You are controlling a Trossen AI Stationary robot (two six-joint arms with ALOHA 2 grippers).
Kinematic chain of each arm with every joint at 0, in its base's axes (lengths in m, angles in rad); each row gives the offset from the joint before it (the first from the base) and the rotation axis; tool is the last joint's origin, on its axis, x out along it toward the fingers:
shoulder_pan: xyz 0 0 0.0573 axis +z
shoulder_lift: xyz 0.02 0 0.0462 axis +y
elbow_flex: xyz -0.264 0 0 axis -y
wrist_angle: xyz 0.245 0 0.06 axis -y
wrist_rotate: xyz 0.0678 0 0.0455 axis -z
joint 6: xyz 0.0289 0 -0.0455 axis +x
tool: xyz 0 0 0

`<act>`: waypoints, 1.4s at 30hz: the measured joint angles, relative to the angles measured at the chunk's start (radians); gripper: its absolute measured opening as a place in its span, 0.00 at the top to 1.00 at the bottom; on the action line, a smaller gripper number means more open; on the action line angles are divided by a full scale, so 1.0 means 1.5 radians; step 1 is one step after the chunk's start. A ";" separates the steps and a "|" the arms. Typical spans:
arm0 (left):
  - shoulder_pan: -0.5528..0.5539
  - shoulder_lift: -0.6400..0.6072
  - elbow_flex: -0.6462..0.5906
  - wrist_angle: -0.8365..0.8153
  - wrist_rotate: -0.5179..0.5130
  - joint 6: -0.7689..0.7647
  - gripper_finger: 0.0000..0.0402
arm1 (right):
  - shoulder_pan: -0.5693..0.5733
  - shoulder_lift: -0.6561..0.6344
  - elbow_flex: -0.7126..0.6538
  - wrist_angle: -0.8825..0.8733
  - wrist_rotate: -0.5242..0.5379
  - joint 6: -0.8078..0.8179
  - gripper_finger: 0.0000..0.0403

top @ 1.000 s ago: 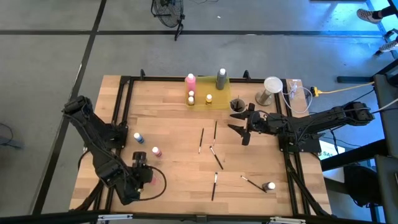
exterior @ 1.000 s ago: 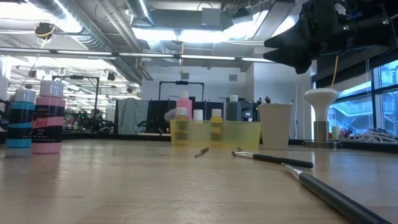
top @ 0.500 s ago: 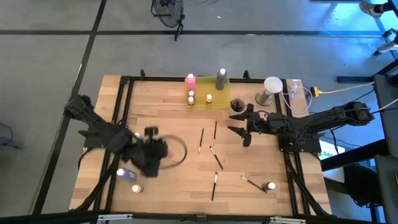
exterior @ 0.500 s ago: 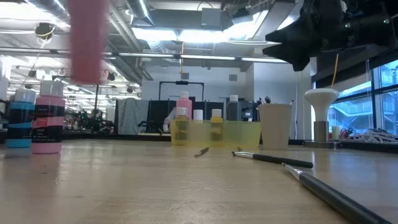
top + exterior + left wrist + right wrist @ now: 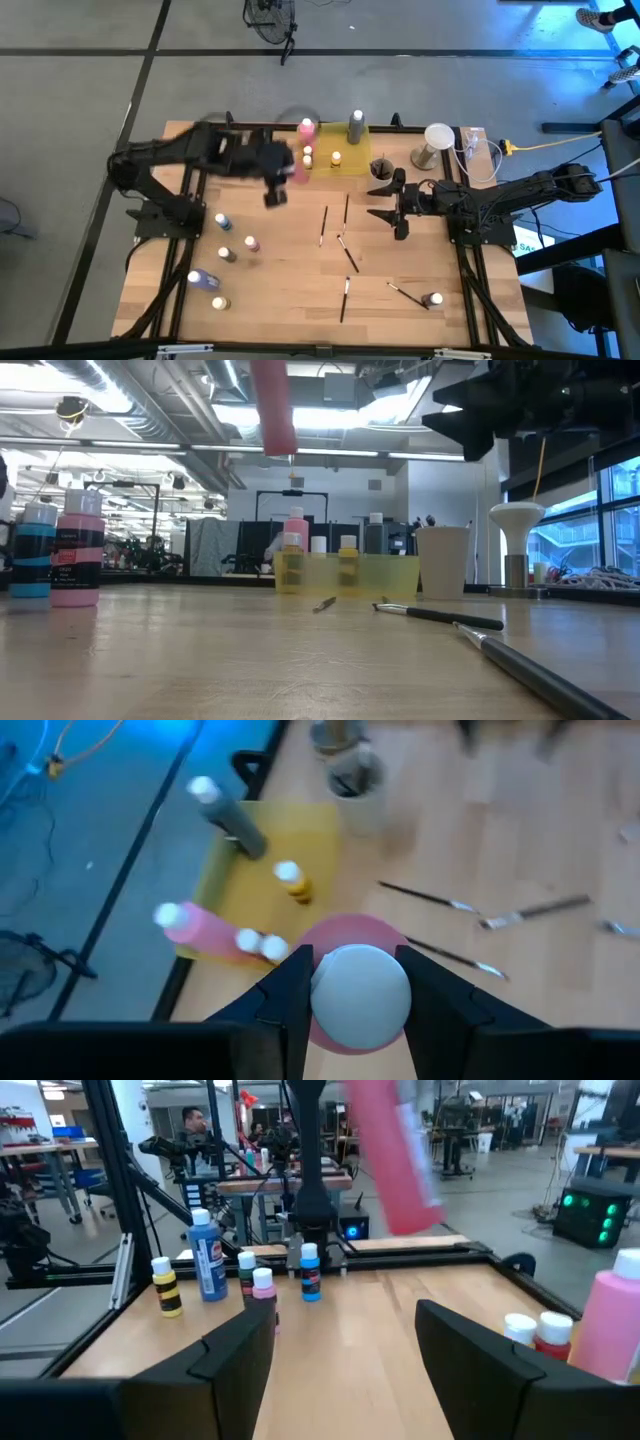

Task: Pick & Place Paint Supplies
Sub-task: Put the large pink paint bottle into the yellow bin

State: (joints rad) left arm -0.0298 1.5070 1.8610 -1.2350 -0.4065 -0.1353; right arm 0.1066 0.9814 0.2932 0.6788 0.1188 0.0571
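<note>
Having swung across the worktop (image 5: 290,290), I am carrying a pink bottle (image 5: 352,988) clamped between my left fingers (image 5: 288,988) toward the yellow tray (image 5: 345,160) just ahead.

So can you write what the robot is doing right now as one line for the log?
left tool: shut on pink bottle, carried above table near yellow tray | right tool: open, empty, waiting beside cup | brushes: on table

Your wooden worktop (image 5: 280,290) is carrying a yellow tray (image 5: 352,160) and beige cup (image 5: 381,167) at the back, scattered paintbrushes (image 5: 346,247) mid-table, and small paint bottles (image 5: 222,222) along its left side
</note>
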 joint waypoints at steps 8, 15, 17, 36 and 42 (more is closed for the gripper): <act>0.166 0.119 0.167 -0.018 0.135 0.134 0.70 | 0.000 0.000 0.000 0.045 0.000 -0.070 0.39; 0.235 0.244 0.331 -0.101 0.149 0.218 0.70 | -0.001 0.000 0.000 0.068 0.001 -0.111 0.39; 0.249 0.249 0.313 -0.086 0.169 0.252 0.70 | -0.003 0.000 0.000 0.074 0.002 -0.120 0.39; 0.329 0.293 0.325 -0.002 0.250 0.349 0.70 | -0.064 0.000 0.003 0.095 0.048 -0.152 0.39; 0.339 0.331 0.325 0.037 0.275 0.368 0.70 | -0.073 0.000 0.004 0.081 0.047 -0.137 0.39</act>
State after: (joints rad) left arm 0.4787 2.0032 2.3478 -1.1795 0.0063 0.4160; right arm -0.0032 0.9813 0.2985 0.7998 0.1898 -0.1488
